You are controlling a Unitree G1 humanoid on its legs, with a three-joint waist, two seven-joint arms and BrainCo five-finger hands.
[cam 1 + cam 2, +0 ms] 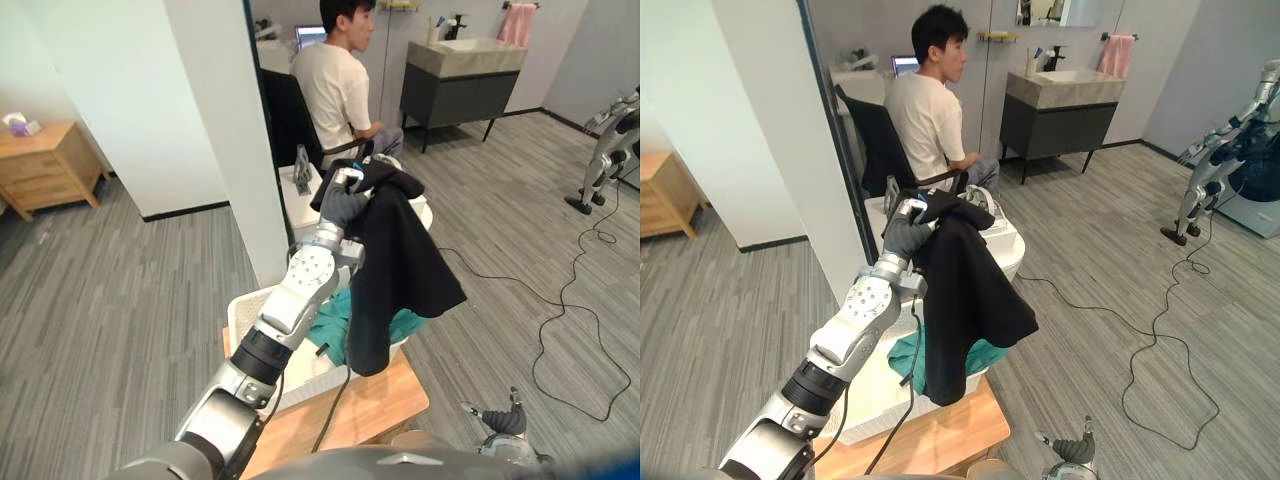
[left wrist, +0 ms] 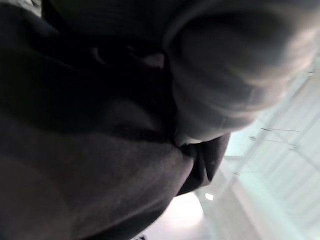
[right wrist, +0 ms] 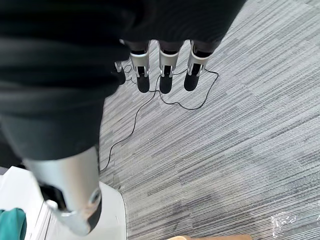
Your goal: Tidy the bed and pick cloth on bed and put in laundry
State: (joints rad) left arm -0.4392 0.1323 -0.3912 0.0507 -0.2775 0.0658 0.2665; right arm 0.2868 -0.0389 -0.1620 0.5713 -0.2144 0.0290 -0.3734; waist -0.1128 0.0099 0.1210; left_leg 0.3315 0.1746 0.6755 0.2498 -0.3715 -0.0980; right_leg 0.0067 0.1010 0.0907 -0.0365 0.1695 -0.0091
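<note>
The left hand [image 1: 344, 203] is reaching up and out over a white basket [image 1: 250, 304] and is carrying a black cloth [image 1: 400, 250]. The cloth is draping over the hand and hanging in a long fold towards the basket's right side. I cannot tell whether the cloth's low end is touching the rim. I also cannot tell whether this hand is clamped or spread, as the cloth is burying its grip.

The basket is sitting on a wooden tabletop [image 1: 385, 402], close to its far edge, and a teal cloth [image 1: 333, 316] is lying inside it.

The right hand [image 3: 167, 67] is hanging low by the tabletop's right corner, over the floor, with straight fingers and holding nothing.

A person [image 1: 335, 85] is sitting beyond the basket.
</note>
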